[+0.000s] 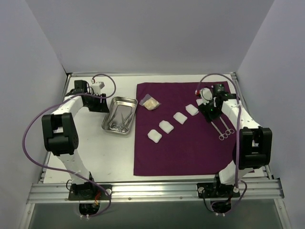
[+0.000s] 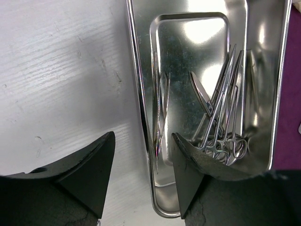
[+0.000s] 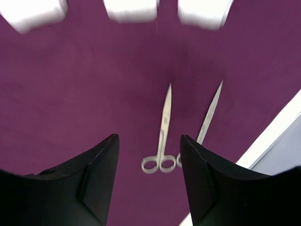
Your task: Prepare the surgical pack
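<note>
White table point(image 1: 112, 152), small clear bag point(image 1: 150, 103) with beige contents

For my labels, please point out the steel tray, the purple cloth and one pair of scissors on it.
steel tray point(image 1: 124, 103): top view, bare upper floor.
purple cloth point(image 1: 181, 152): top view, bare lower middle.
scissors point(image 3: 162, 134): right wrist view, middle of the left pair.

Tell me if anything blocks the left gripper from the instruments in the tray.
Nothing visible does. The left gripper hangs open above the rim of the steel tray, and the instruments lie uncovered inside it.
</note>
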`<state>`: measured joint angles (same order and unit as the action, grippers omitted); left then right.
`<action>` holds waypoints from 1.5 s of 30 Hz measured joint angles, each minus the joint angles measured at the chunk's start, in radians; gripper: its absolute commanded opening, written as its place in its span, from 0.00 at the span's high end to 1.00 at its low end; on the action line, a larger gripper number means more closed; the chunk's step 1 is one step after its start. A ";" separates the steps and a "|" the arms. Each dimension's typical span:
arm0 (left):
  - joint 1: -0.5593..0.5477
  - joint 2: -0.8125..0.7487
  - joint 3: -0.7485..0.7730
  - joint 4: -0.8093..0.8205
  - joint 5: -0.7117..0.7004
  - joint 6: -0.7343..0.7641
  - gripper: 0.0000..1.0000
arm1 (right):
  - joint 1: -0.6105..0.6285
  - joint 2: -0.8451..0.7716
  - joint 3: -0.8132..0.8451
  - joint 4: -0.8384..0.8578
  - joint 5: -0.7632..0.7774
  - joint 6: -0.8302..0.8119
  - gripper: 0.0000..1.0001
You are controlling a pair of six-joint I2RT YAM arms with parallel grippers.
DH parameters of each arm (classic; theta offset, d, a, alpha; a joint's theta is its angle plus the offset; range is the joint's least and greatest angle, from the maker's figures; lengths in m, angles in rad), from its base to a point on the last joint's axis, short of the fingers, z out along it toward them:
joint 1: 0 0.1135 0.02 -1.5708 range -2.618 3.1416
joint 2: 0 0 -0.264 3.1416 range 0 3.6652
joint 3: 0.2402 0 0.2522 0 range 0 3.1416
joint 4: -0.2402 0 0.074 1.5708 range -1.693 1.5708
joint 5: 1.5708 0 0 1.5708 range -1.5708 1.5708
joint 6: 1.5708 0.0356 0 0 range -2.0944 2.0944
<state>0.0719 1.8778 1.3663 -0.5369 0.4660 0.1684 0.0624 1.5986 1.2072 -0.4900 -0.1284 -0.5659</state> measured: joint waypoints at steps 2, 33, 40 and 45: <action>0.000 0.000 -0.004 0.005 -0.005 -0.002 0.40 | -0.057 0.000 -0.053 -0.008 -0.010 -0.046 0.50; 0.000 0.034 -0.019 0.010 -0.003 -0.012 0.40 | -0.241 0.208 -0.097 0.008 -0.062 -0.180 0.60; 0.000 0.034 -0.019 0.010 -0.004 -0.013 0.40 | -0.211 0.209 -0.100 0.012 -0.034 -0.211 0.55; 0.000 0.034 -0.019 0.010 -0.005 -0.018 0.40 | -0.209 0.242 -0.063 -0.025 -0.038 -0.226 0.53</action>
<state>0.0719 1.9118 1.3468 -0.5266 0.4614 0.1505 -0.1463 1.8404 1.1446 -0.5148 -0.1665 -0.7921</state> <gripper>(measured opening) 0.600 0.457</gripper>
